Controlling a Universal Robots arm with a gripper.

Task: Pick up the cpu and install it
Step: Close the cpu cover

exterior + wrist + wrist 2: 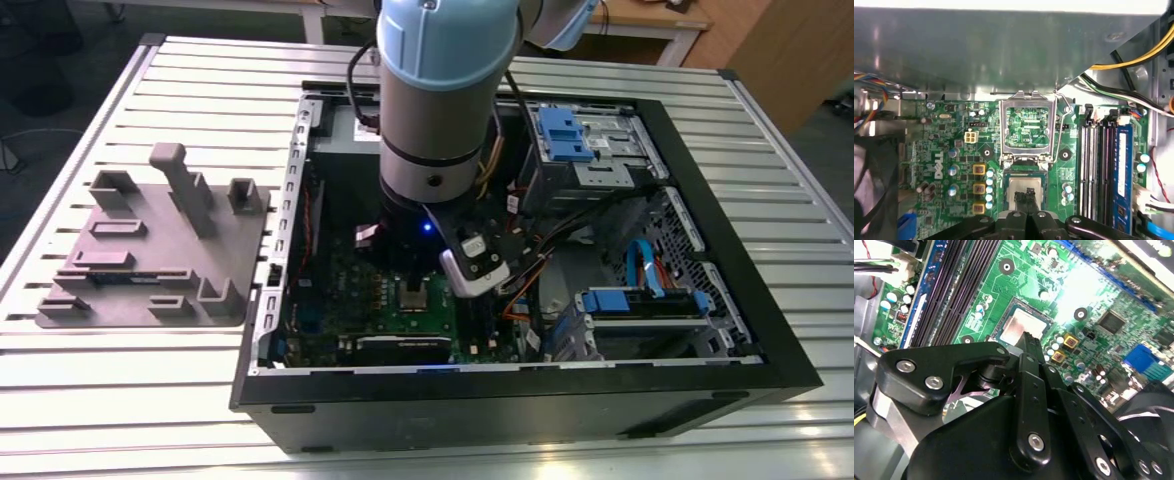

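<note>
Down inside the open computer case (534, 395) on the slatted tabletop (134, 390), with the arm (441, 90) standing almost straight up out of it.

Over to the first wrist view for the hand (1028, 196): closed right up, 2 black fingertips pressed together, nothing clamped between them. Right under those tips, the cpu (1026, 182), lying flat in its socket on the green circuit board (949, 135), silver top facing up and partly covered by the fingers. Touching the chip or just clear of it? Cannot tell.

Next to the socket, hinged at its edge, the metal retaining frame (1002, 125), flipped open and standing upright, green board showing through its window. Alongside that, a thin wire lever (1066, 115). On the other side of the socket, a row of long memory slots (1094, 165), black and blue. Past the open frame, a plain grey metal box (1004, 45), with yellow and black cables (1134, 57) trailing off beside it.

Same story in the second wrist view: black linkage up close, chip sitting square in its socket just beyond the fingertips.

In the exterior view, a grey moulded tray (147, 260) on the tabletop at the exterior view's left, just beside the case. Blue plastic clips (561, 135) inside the case towards the exterior view's right.
</note>
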